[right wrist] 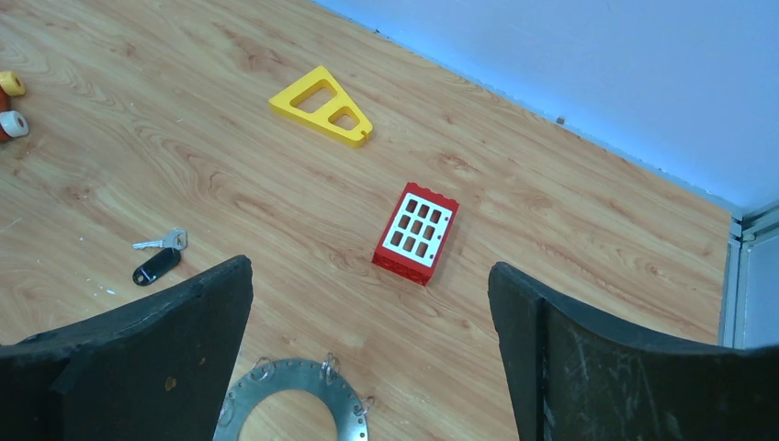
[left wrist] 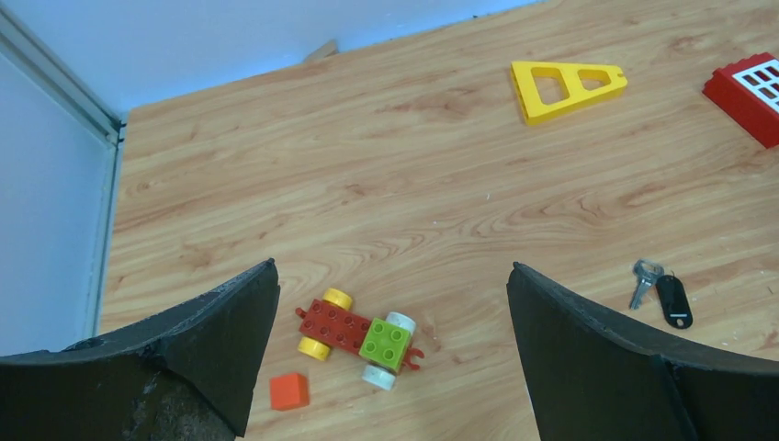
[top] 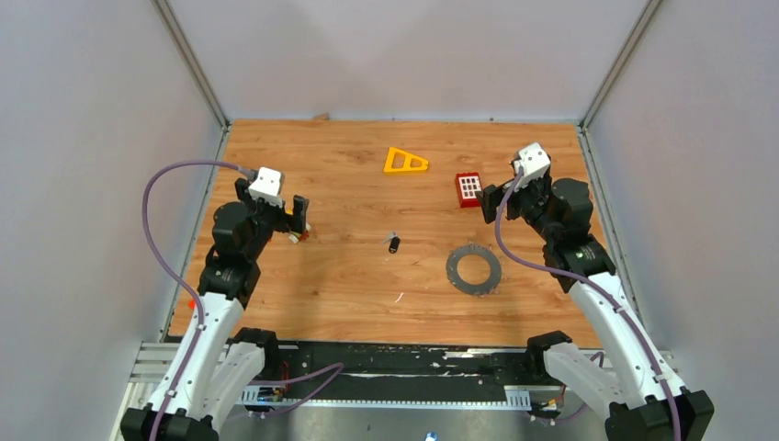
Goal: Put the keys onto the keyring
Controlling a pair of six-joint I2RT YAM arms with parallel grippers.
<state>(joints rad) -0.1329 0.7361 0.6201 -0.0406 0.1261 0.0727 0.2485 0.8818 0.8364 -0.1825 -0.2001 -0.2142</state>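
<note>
The keys, a black fob with a small silver key, lie flat near the middle of the wooden table; they also show as the keys and the keys. To their right lies the keyring, a flat grey ring with small wire loops on its rim, seen as the keyring just below my right jaws. My left gripper hovers open at the left, well clear of the keys. My right gripper stands open at the right, above the keyring, holding nothing.
A yellow triangular frame lies at the back. A red window block sits beside the right gripper. A small toy car and an orange cube lie under the left gripper. Grey walls close in three sides.
</note>
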